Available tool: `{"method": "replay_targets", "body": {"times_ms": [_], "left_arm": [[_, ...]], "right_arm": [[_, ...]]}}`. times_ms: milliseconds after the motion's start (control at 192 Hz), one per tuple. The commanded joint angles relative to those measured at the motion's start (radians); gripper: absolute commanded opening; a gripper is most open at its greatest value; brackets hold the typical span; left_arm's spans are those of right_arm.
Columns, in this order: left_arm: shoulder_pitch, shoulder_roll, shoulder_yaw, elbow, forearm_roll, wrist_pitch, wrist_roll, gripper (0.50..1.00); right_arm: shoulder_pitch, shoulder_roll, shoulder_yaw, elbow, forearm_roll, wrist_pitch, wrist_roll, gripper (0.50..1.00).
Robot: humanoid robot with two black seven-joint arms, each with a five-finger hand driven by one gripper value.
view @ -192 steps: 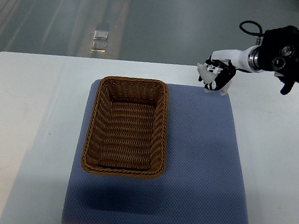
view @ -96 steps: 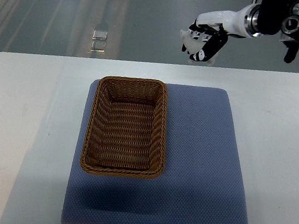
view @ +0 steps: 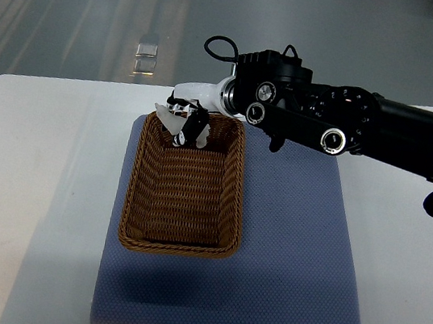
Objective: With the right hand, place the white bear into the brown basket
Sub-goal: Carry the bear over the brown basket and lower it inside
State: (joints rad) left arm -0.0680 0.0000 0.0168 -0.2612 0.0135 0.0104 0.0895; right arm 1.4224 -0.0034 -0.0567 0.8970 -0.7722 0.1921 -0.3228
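While gripped—white bear (view: pixel 168 117) above brown basket (view: pixel 185 183).

Basket (view: pixel 182 198) looking woven wicker, rough; mat (view: pixel 293 247) showing dimpled matt cloth; counter (view: pixel 42 185) appearing smooth, matt; arm (view: pixel 352 129) gleaming glossy blk plastic.

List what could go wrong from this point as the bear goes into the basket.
1. The right robot hand holds the white bear over the far left corner of the brown basket, close to the rim. Released here, the bear might catch the rim and tumble onto the blue mat or the table.
2. If the hand lowers further, its fingers could snag the woven rim and shift the basket.
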Motion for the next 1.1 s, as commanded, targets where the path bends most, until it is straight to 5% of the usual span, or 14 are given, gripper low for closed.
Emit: {"method": "replay_targets", "body": {"times_ms": [0,662,793,1022,1095], "left_arm": [[0.001,0.0,0.0,0.0,0.0,0.0,-0.001,1.0],[0.001,0.0,0.0,-0.001,0.0,0.0,0.001,1.0],[0.001,0.0,0.002,-0.001,0.0,0.0,-0.001,1.0],[0.001,0.0,0.002,-0.003,0.0,0.0,0.001,1.0],[-0.001,0.0,0.002,0.0,0.0,0.0,0.001,1.0]], "right_arm": [[-0.034,0.003,0.0,-0.027,-0.016,-0.023,0.007,0.574],[-0.2,0.003,0.015,-0.047,-0.018,-0.122,0.042,0.611],[-0.209,0.003,0.017,-0.047,-0.015,-0.132,0.051,0.66],[-0.209,0.003,0.021,-0.047,-0.012,-0.132,0.056,0.858],[-0.209,0.003,0.035,-0.047,-0.013,-0.131,0.056,0.881]]}}
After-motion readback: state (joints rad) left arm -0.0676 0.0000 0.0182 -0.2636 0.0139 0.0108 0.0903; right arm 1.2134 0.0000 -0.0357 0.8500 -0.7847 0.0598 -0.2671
